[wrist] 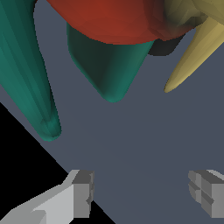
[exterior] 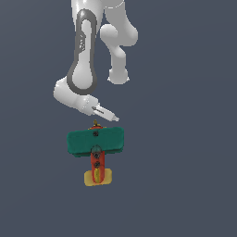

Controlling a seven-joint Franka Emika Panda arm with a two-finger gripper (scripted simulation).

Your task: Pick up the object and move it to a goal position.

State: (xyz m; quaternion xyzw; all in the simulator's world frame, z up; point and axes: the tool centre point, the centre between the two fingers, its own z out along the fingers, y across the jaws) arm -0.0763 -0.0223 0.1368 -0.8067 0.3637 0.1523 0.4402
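Currently the arm [exterior: 83, 69] hangs over the grey floor [exterior: 185, 162], tilted, with the gripper [exterior: 107, 114] just beside the nose end of the toy airplane [exterior: 96, 141]. Plane lies flat near the middle of the exterior view, teal wing [exterior: 83, 141] across, yellow tail [exterior: 105, 177] nearest the camera. Jaws are spread wide and hold nothing; wrist view shows the fingers [wrist: 81, 192] short of the plane. Judgement: centre over the red body [exterior: 100, 163], level the wrist, descend, then close across the narrow body, not the broad wing.
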